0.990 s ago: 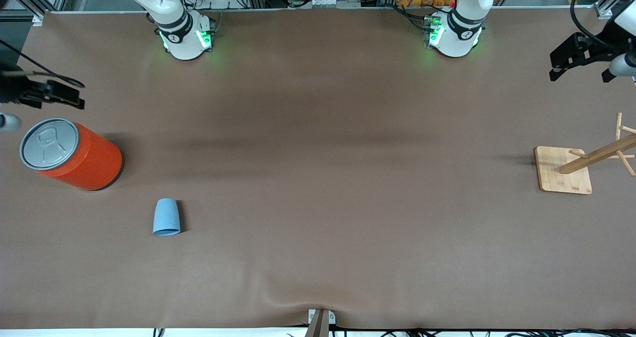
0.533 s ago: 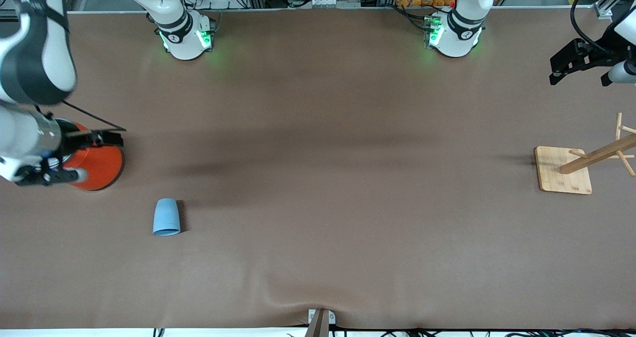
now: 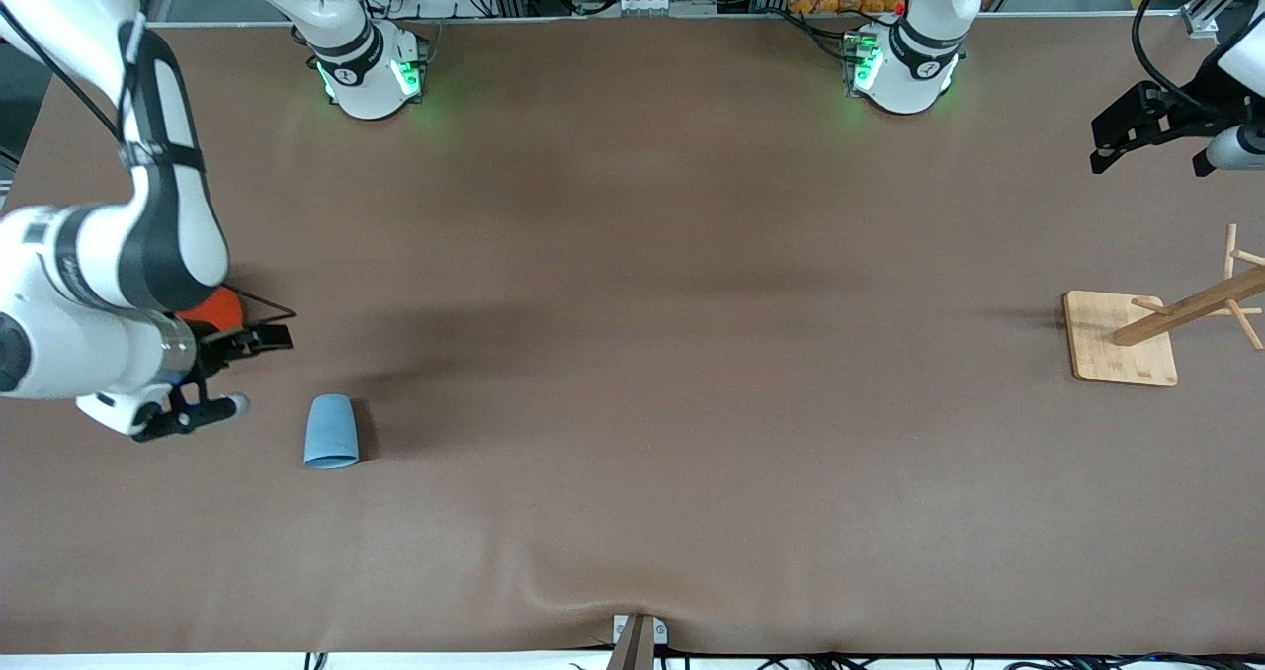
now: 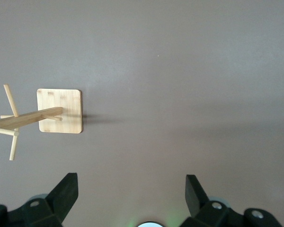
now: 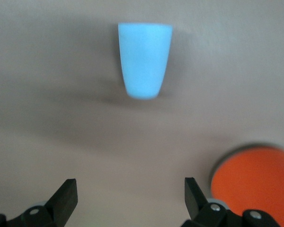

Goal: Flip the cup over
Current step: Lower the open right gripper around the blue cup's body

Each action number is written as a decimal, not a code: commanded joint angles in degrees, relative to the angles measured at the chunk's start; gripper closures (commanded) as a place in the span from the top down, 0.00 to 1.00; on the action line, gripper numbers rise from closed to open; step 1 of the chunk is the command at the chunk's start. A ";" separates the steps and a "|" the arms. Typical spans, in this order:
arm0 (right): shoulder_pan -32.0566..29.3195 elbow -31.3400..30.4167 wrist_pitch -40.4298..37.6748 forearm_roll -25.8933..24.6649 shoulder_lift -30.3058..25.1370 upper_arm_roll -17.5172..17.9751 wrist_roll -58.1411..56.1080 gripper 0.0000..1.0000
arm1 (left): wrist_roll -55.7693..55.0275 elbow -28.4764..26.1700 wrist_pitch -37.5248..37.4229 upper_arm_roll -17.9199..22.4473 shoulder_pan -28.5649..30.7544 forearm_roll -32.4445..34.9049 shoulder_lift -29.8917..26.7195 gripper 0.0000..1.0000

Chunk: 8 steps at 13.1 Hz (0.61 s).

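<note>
near the right arm's end of the table the light-blue cup (image 3: 331, 432) lies untouched, unflipped, my right gripper (image 3: 229, 374) spread apart on its way down toward it, my left gripper (image 3: 1151, 143) waiting open, empty.

No legible text on anything.

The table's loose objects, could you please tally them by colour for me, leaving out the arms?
Light blue: 1, the cup
Orange: 1, the can, mostly hidden under the right arm in the front view
Pale wood: 1, the peg stand
Total: 3
</note>
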 commanded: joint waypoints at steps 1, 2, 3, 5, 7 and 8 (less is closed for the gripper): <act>-0.62 1.40 5.06 0.97 3.97 -0.15 -8.84 1.00 | 1.08 0.51 0.32 -0.31 0.43 -0.85 0.15 1.00; -0.62 1.31 7.00 0.97 4.76 -0.15 -10.27 1.00 | 1.35 0.51 0.32 -0.31 0.43 -0.68 0.15 1.00; -0.45 1.22 8.75 0.89 5.64 -0.15 -10.72 1.00 | 1.35 0.42 0.32 -0.39 0.43 -0.59 0.15 1.00; 0.25 1.13 11.40 0.97 7.40 -0.15 -10.90 1.00 | 1.44 0.33 0.24 -0.40 0.43 -0.59 0.15 1.00; 1.31 0.87 14.39 0.89 8.55 -0.15 -10.81 1.00 | 1.35 0.24 0.32 -0.48 0.25 -0.59 0.24 1.00; 0.88 0.78 14.92 0.97 8.72 -0.06 -10.99 1.00 | 1.44 0.24 0.32 -0.48 0.25 -0.59 0.24 1.00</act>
